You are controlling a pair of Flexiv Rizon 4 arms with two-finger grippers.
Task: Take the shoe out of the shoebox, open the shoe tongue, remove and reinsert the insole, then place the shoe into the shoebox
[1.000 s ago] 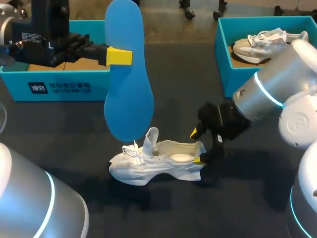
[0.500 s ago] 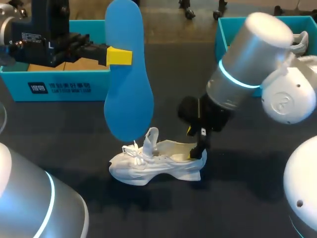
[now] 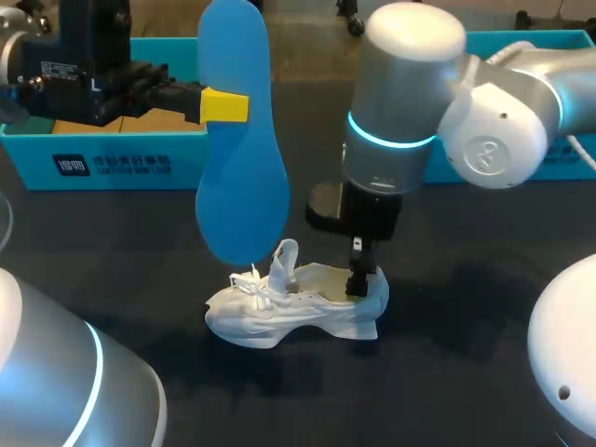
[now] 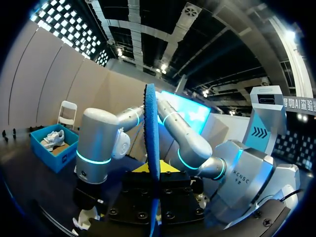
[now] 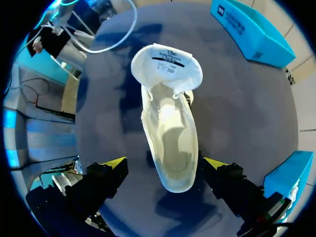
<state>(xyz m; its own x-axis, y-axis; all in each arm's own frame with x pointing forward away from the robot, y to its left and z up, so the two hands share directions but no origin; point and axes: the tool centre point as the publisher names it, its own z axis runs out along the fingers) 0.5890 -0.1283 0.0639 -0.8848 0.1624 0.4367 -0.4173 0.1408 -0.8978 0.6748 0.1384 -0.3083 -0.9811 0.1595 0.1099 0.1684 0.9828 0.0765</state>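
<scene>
A long blue insole (image 3: 240, 149) hangs upright above the table, with my left gripper (image 3: 223, 105) shut on its edge; in the left wrist view the insole (image 4: 151, 143) stands edge-on between the fingers of that gripper (image 4: 153, 170). Below it a white shoe (image 3: 293, 305) lies on the dark table, tongue (image 5: 167, 66) pulled up and open. My right gripper (image 3: 358, 277) points straight down over the shoe's heel. In the right wrist view the right gripper (image 5: 165, 164) is open, its yellow tips either side of the heel of the shoe (image 5: 170, 133), not touching it.
A teal shoebox (image 3: 102, 160) stands at the back left behind my left arm. A second teal box (image 3: 577, 160) at the back right is mostly hidden by my right arm; the left wrist view shows another white shoe in this box (image 4: 54, 145).
My right arm has swung left from beside the heel and turned to point down over the shoe's heel. The left arm and the insole have not moved.
</scene>
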